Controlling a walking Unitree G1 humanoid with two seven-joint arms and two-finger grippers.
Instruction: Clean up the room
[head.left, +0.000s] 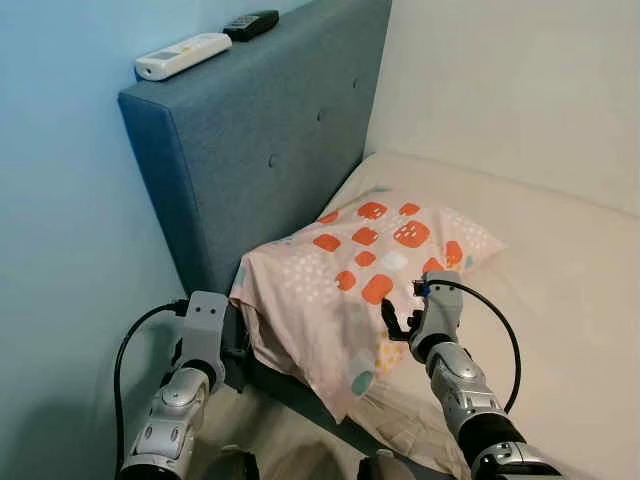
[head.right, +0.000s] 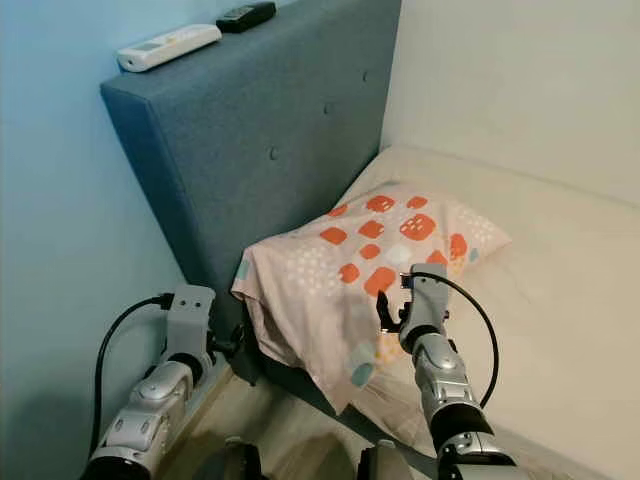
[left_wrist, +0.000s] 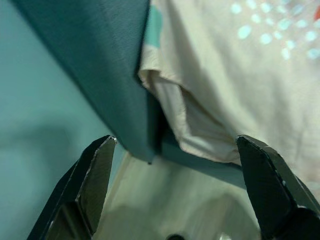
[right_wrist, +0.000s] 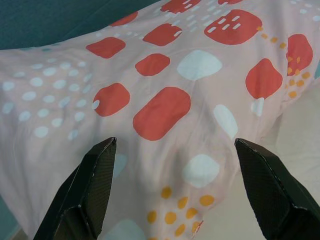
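Note:
A pink pillow (head.left: 370, 265) with orange and white patches lies at the head of the bed, one corner drooping over the bed's side edge. My right gripper (head.left: 400, 322) is open at the pillow's near edge, and in the right wrist view its fingers (right_wrist: 95, 185) straddle the patterned cloth (right_wrist: 165, 110) without pinching it. My left gripper (head.left: 238, 346) is open low beside the headboard's bottom corner, to the left of the hanging pillow corner (left_wrist: 200, 125). Nothing sits between its fingers (left_wrist: 92, 185).
The blue-grey padded headboard (head.left: 260, 130) stands against a blue wall (head.left: 60, 250). A white remote (head.left: 183, 55) and a black remote (head.left: 251, 24) rest on top of it. The cream mattress (head.left: 560, 280) stretches to the right. Pale floor (head.left: 270, 430) lies between wall and bed.

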